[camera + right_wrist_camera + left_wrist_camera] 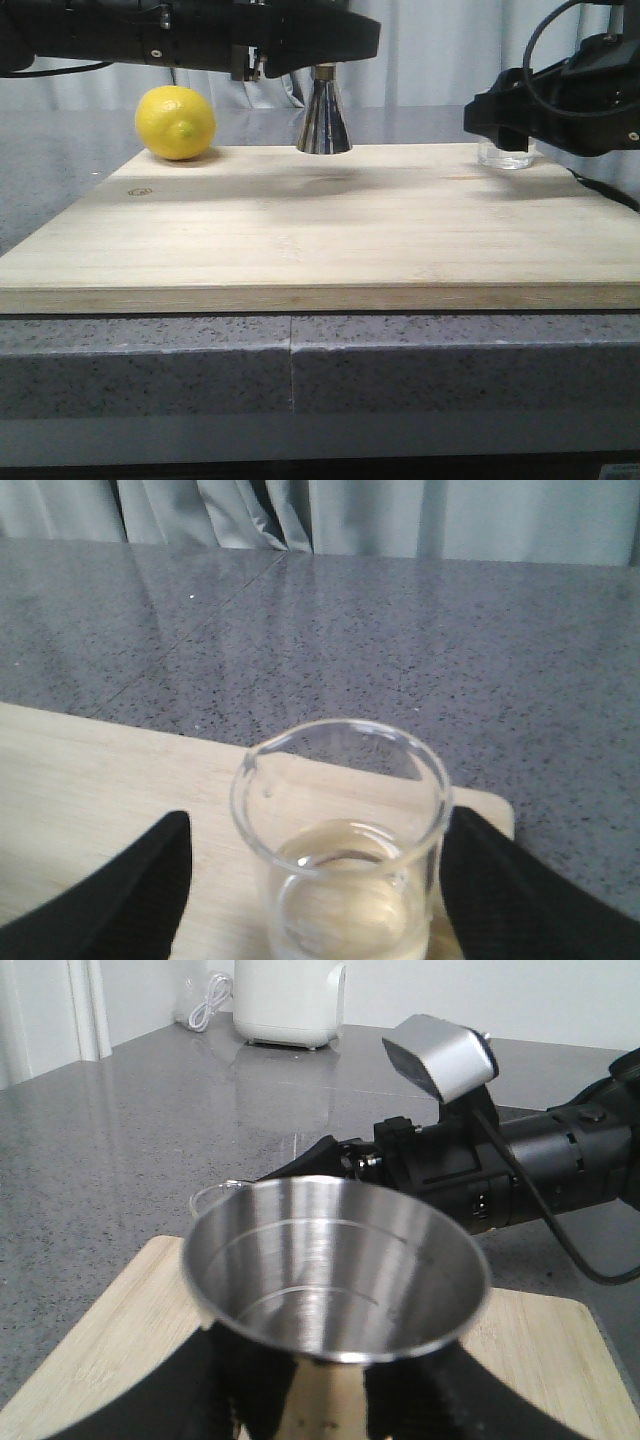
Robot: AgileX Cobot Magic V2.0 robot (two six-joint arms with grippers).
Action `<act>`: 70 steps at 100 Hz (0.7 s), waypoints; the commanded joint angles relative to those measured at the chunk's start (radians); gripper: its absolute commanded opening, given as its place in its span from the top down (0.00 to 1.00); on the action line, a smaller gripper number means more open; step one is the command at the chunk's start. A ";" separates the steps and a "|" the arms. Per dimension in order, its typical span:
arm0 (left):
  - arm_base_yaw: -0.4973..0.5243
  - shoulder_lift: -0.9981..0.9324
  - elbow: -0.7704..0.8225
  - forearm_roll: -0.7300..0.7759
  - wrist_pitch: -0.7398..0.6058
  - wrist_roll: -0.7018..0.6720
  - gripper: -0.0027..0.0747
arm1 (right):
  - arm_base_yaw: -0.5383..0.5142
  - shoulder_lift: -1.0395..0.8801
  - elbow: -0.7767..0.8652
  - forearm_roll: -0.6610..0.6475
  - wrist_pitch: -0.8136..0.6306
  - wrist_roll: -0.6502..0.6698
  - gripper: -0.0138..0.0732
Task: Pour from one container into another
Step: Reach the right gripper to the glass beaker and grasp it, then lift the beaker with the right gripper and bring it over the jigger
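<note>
Lemon (176, 122) at far-left of wooden board (320, 235), resting on it. Steel jigger (323, 118) held upright above board, centre, right of lemon. Left hand (325, 1400) fingers (215, 1385) closed round jigger's waist; upper cup looks empty. Glass beaker (340, 845) at far-right corner, standing on board, pale liquid in bottom. Right hand (315, 900) fingers (125, 890) spread open either side of beaker, gaps visible, no contact.
</note>
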 commanded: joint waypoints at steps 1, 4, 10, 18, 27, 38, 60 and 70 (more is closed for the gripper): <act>-0.006 -0.060 -0.031 -0.089 0.108 -0.009 0.63 | -0.008 -0.009 -0.045 -0.030 -0.089 0.009 0.30; -0.006 -0.060 -0.031 -0.089 0.108 -0.009 0.63 | -0.008 0.003 -0.051 -0.030 -0.096 0.009 0.30; -0.006 -0.060 -0.031 -0.089 0.108 -0.009 0.63 | -0.008 0.021 -0.064 -0.030 -0.097 0.009 0.30; -0.006 -0.060 -0.031 -0.089 0.108 -0.009 0.63 | -0.008 0.045 -0.076 -0.030 -0.102 0.009 0.30; -0.006 -0.060 -0.031 -0.089 0.108 -0.009 0.63 | -0.008 0.066 -0.096 -0.030 -0.107 0.009 0.30; -0.006 -0.060 -0.031 -0.089 0.108 -0.009 0.63 | -0.010 0.090 -0.113 -0.030 -0.104 0.009 0.30; -0.006 -0.060 -0.031 -0.089 0.108 -0.009 0.63 | -0.016 0.095 -0.116 -0.030 -0.103 0.009 0.32; -0.006 -0.060 -0.031 -0.089 0.108 -0.009 0.63 | -0.016 0.095 -0.116 -0.030 -0.090 0.009 0.41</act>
